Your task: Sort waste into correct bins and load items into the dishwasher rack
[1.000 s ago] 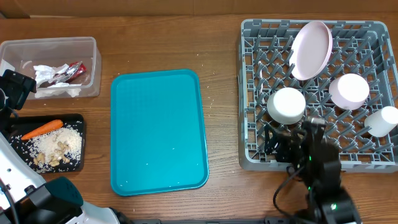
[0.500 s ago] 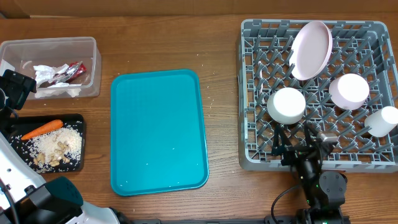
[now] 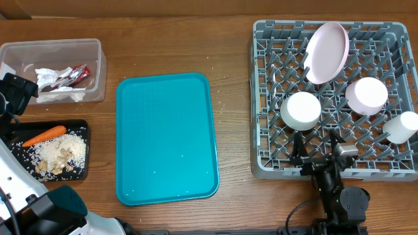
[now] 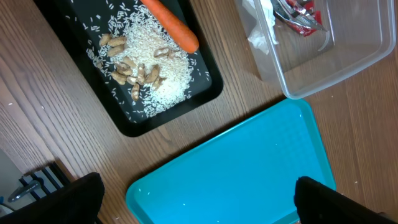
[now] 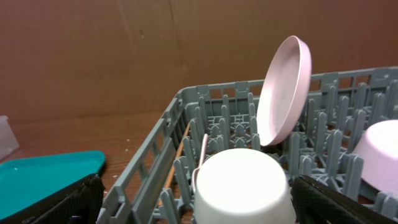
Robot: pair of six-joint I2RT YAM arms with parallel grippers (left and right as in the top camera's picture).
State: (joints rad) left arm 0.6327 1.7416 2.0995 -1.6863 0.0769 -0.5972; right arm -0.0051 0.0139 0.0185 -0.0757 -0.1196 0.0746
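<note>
Overhead alone showed the whole dishwasher rack (image 3: 257,98) at right. The pink plate (image 3: 326,52) stood on edge at the far side. The white bowl (image 3: 300,109) and pinkish bowl (image 3: 366,95) were upside down, and the cup (image 3: 401,126) was cut by the right edge. The right gripper (image 3: 320,151) sat at the rack's near wall, fingers apart, holding nothing.

The right wrist view added a thin wooden stick (image 5: 179,152) leaning among the pegs left of the white bowl. A pale thin handle (image 5: 202,154) stood beside it, too narrow to name.

The left wrist view detailed the black tray (image 4: 205,93), where the carrot (image 4: 171,26) touched the grainy beige scraps (image 4: 143,65). The clear tub (image 4: 336,68), holding napkins (image 4: 261,28) and the red wrapper (image 4: 306,9), was cut off at top. The left gripper (image 4: 199,202) hung by the black tray, fingers wide and empty. In overhead its fingers could not be made out.
</note>
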